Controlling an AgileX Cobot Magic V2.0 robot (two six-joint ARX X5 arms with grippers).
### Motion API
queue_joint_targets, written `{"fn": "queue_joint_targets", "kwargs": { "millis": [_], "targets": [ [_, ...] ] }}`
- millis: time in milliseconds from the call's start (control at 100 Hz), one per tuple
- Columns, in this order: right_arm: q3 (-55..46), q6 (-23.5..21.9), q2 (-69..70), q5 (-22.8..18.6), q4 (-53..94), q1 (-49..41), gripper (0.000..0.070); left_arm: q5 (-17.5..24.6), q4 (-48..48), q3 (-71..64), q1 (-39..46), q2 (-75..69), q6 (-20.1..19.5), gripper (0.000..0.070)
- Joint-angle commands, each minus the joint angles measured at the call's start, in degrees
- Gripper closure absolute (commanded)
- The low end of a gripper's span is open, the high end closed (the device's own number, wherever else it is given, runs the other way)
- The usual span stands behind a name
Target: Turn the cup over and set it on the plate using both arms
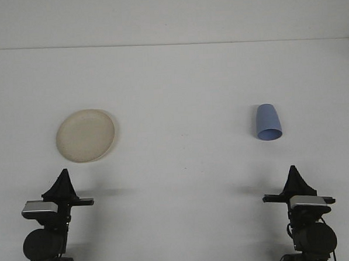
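Not yet begun: blue cup (268, 122) on its side, well apart from beige plate (85, 135). Both fingers clenched, empty. Next: right gripper (293, 171) to cup.

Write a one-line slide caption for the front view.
Start of the task: a blue cup lies on its side at right, a beige plate sits at left, both arms parked near the table's front edge.

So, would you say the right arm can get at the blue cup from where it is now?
Probably yes. The blue cup lies on its side ahead of the right gripper, with only bare table between them; the plate sits far left.
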State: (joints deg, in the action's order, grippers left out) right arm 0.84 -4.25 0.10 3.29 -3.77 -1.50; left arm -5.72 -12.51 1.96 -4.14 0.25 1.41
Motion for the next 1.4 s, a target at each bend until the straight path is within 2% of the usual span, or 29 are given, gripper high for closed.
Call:
{"fn": "queue_joint_targets", "kwargs": {
  "millis": [0, 290, 370, 630, 820, 1060, 1190, 1389],
  "targets": [
    [-0.13, 0.68, -0.02, 0.15, -0.72, 0.00, 0.0700, 0.20, -0.63, -1.16, 0.00, -0.07, -0.09, 0.0689],
    [1.16, 0.68, -0.02, -0.55, -0.33, -0.04, 0.0700, 0.20, -0.63, -1.16, 0.00, -0.07, -0.09, 0.0689],
    [3.48, 0.79, -0.02, -1.90, 1.09, -0.04, 0.0700, 0.20, -0.63, -1.16, 0.00, -0.07, -0.09, 0.0689],
    [17.03, 1.97, 3.10, -2.34, 13.77, -0.04, 0.0700, 0.20, -0.63, -1.16, 0.00, -0.07, -0.09, 0.0689],
    [29.88, 6.25, 11.41, -2.32, 27.04, -0.04, 0.0700, 0.20, -0.63, -1.16, 0.00, -0.07, -0.09, 0.0689],
    [43.58, 5.75, 24.04, -2.25, 42.05, -0.04, 0.0700, 0.20, -0.63, -1.16, 0.00, -0.07, -0.09, 0.0689],
    [47.69, 5.27, 29.81, -2.49, 48.43, -0.04, 0.0700, 0.20, -0.63, -1.16, 0.00, -0.07, -0.09, 0.0689],
    [48.65, 3.58, 34.64, -2.45, 52.98, -0.04, 0.0700, 0.20, -0.63, -1.16, 0.00, -0.07, -0.09, 0.0689]
  ]
}}
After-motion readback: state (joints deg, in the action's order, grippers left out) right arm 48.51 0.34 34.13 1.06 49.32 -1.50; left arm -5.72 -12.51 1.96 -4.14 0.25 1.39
